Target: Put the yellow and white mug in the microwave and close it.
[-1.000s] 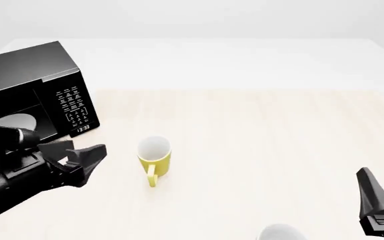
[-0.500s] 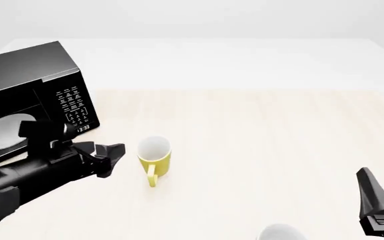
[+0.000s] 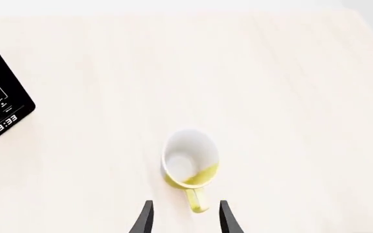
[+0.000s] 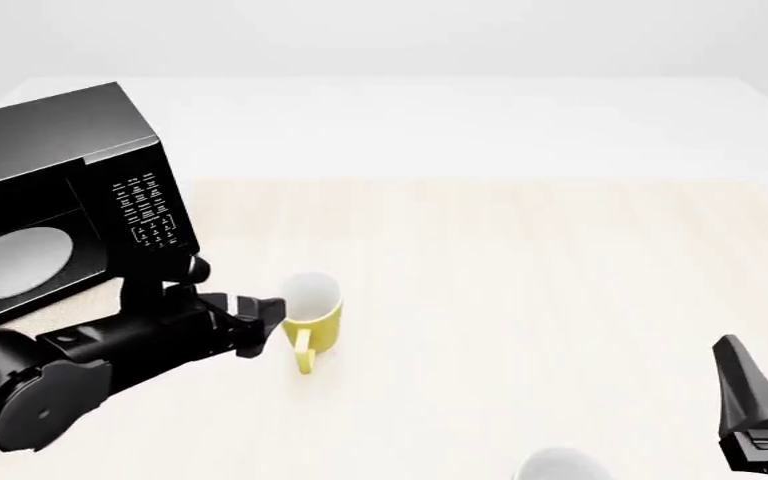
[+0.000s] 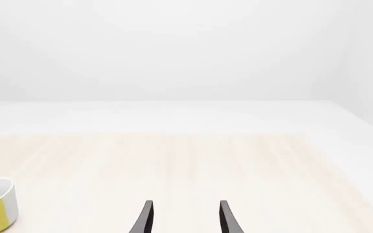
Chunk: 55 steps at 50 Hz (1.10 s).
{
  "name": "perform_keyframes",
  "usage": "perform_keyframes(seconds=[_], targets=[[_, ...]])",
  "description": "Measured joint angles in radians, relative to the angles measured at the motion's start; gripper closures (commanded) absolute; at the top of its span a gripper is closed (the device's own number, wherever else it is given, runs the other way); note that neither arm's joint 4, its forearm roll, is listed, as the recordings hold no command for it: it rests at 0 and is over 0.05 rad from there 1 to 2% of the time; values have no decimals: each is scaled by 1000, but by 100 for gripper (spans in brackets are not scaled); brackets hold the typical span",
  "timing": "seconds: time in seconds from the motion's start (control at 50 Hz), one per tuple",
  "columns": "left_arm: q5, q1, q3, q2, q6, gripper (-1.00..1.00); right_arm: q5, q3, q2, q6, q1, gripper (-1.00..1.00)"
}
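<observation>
Beside the yellow and white mug, the left pincer — open, empty — has moved in closer.

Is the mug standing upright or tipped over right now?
Upright: the yellow and white mug stands on the table, round white mouth facing up, handle pointing sideways.

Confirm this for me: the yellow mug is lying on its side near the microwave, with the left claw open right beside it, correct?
Not quite. The yellow mug stands upright, its white inside facing up, as the front view shows. The rest holds: it is near the microwave, and the left claw is open beside it.
</observation>
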Motion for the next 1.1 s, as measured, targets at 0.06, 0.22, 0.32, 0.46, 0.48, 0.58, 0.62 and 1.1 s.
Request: perform_keyframes(seconds=[0.06, 0.22, 0.32, 0.46, 0.48, 0.58, 0.62, 1.1], targets=[[-13, -5, 0, 23, -6, -100, 0, 0, 0, 0, 0, -100], [-48, -15, 0, 81, -22, -100, 0, 0, 0, 0, 0, -100], [-69, -20, -1, 118, -33, -100, 0, 0, 0, 0, 0, -100], [-96, -26, -1, 165, -47, -100, 0, 0, 0, 0, 0, -100], [-100, -27, -1, 172, -49, -100, 0, 0, 0, 0, 0, -100], [-118, -31, -1, 203, -60, -100, 0, 0, 0, 0, 0, -100], [-125, -33, -1, 215, -64, -100, 0, 0, 0, 0, 0, -100], [-199, -70, -6, 352, -145, -100, 0, 0, 0, 0, 0, -100]])
